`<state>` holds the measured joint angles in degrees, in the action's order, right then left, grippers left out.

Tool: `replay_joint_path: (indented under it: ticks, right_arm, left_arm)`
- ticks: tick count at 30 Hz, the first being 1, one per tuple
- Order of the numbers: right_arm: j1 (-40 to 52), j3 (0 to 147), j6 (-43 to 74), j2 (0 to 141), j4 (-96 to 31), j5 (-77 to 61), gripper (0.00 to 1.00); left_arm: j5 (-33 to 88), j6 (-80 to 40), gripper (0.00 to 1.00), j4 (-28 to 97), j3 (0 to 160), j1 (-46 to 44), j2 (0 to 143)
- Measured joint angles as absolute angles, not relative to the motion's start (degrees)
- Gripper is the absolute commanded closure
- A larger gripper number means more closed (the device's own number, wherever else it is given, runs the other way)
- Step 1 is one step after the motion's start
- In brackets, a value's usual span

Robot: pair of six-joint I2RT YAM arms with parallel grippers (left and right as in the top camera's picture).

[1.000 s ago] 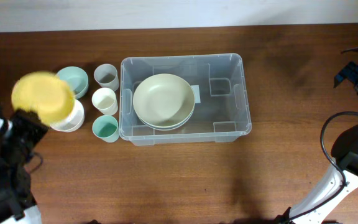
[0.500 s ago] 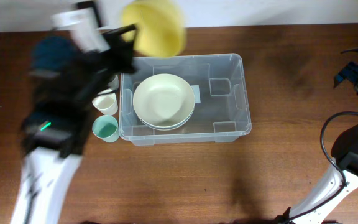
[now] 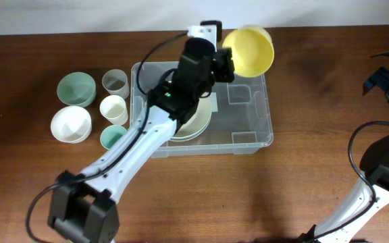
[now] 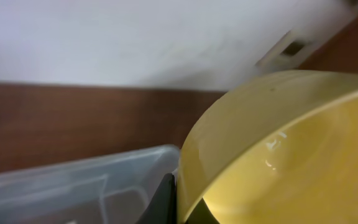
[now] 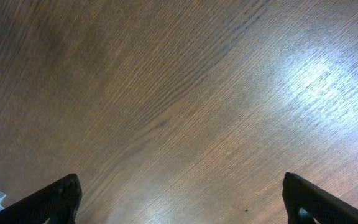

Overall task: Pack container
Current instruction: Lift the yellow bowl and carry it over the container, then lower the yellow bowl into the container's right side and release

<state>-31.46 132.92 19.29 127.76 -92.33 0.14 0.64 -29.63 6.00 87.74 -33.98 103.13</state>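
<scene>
- From overhead, we are looking at the large clear rectangular plastic container [image 3: 250, 120], which is sitting mid-table on the brown wooden table [image 3: 302, 189].
- The left arm [image 3: 137, 145] is reaching across the container's left half. The left gripper [image 3: 224, 64] is clamping the rim of a round yellow plastic bowl [image 3: 250, 49].
- That bowl is hanging tilted in the air over the container's far right corner, with its hollow facing us.
- Inside the container, in its left half, a stack of pale green round dishes [image 3: 201, 121] is lying partly hidden under the arm.
- Just beside the container's left wall, three cups are standing in a column: a grey cup [image 3: 115, 82], a cream cup [image 3: 113, 108] and a teal cup [image 3: 113, 139].
- Farther left of the container, a green bowl [image 3: 75, 88] and a white bowl [image 3: 71, 124] are sitting.
- The right arm [image 3: 383, 179] is standing well to the right of the container.
- Through the left wrist camera, we are seeing the yellow bowl [image 4: 291, 155] filling the right side. One dark finger [image 4: 165, 202] is pressing against its rim, and the container [image 4: 73, 186] is lying below and to the left.
- Through the right wrist camera, the right gripper [image 5: 182, 200] is hanging released over bare wood. Its dark fingers [image 5: 55, 199] are spread wide with nothing between them.
</scene>
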Motion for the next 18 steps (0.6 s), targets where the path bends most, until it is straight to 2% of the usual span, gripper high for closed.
replay_joint_path:
  ticks: [18]
  right_arm:
    - [-31.5,132.9,19.3,127.8,-92.3,0.1,0.01]
  left_arm:
    - [-0.7,-29.6,0.99,17.2,87.9,-34.9,110.2]
